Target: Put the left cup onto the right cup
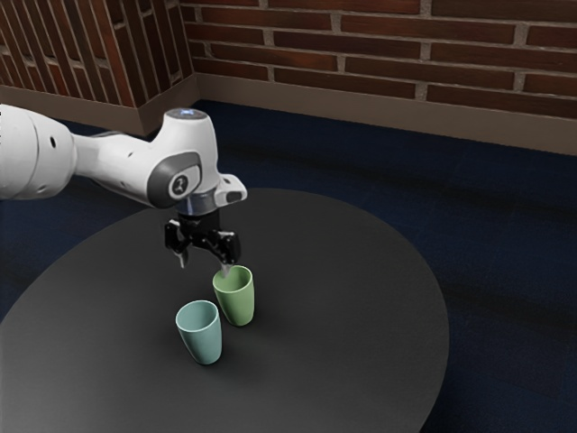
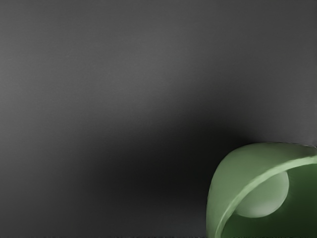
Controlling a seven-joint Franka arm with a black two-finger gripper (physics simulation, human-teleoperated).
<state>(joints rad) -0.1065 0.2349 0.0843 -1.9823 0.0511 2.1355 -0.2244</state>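
Note:
Two cups stand upright and close together on the round dark table. The green cup is the farther one, toward the exterior view's right. The teal cup stands nearer the front, to the exterior view's left of it. My gripper hangs open just above and behind the green cup, with one fingertip close over that cup's rim and nothing between the fingers. In the wrist view the green cup shows its rim and hollow inside, right under my hand, against the table top.
The table's edge curves round at the exterior view's right and back. A dark blue floor and a brick wall lie beyond it.

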